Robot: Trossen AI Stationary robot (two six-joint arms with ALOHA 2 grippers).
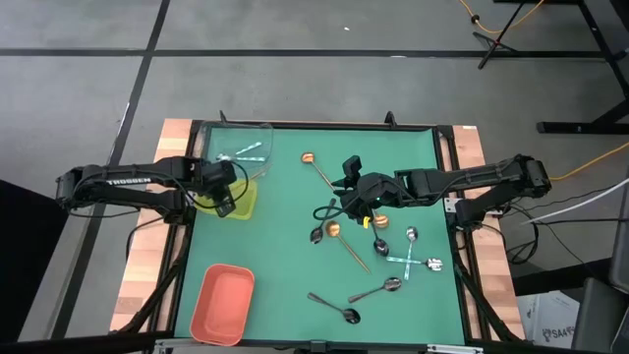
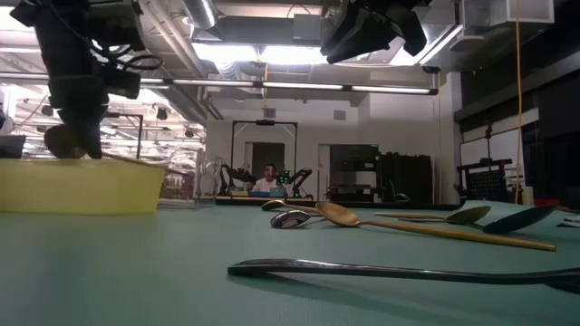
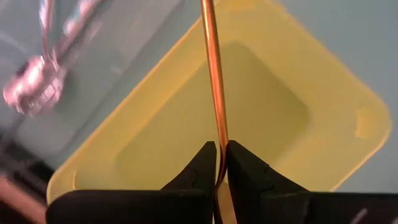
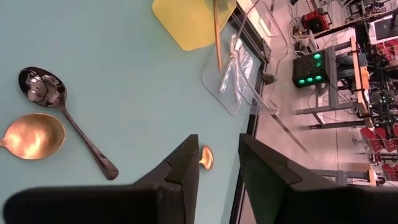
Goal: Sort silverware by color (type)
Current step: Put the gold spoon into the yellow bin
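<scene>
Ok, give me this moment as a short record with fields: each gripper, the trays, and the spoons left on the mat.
left gripper: shut on a copper spoon, held over the yellow tray
right gripper: open, empty, above the middle of the green mat
clear tray: holds silver spoons, back left corner
orange tray: front left, nothing seen in it
loose spoons: copper, silver and dark ones scattered over the mat's right half

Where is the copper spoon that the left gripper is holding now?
The left gripper grips the copper spoon by its handle over the yellow tray, on the table's left side, beside the clear tray.
</scene>
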